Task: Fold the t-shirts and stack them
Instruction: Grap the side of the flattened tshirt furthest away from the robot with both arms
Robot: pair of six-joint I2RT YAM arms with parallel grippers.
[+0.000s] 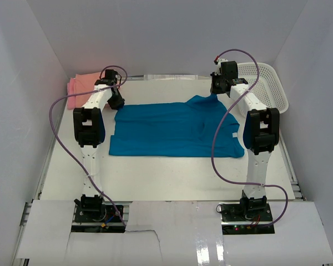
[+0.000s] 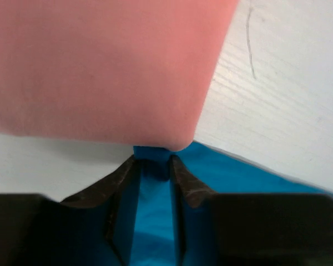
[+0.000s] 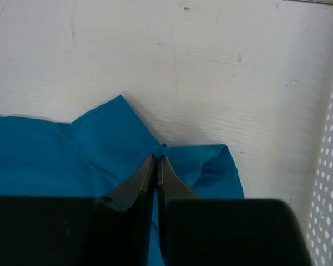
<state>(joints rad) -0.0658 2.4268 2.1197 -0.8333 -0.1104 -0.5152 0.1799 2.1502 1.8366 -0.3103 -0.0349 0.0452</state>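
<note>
Mid-table: teal tee (image 1: 172,133) spread flat, long axis left to right, so its far edge spans both arms. You have one gripper at each end of that edge.

Right gripper (image 1: 215,91) is at the far right corner. Its fingers (image 3: 146,177) are pressed together on a small nub of teal cloth. The corner peaks up off the table (image 1: 172,180) toward it, so I read that as a real pinch.

Left gripper (image 1: 116,103) is at the far left corner. Its fingers (image 2: 183,180) stand at a narrow gap with teal cloth filling it. I can't tell whether the cloth is clamped (wrist view shows no pucker). Check that before you pull.

Geometry that matters: the tee's body lies on the near side of both sets of fingers, toward the bases. My guess at the next move is carrying the far edge toward you, across the short axis, both arms level. If the left side isn't gripped, only the right corner comes and the fold skews.

Watch the salmon tee (image 1: 91,80): its folded corner sits just beyond the left fingertips, touching or nearly so. Basket (image 1: 269,83) is beside the right arm, apart from the cloth.
</note>
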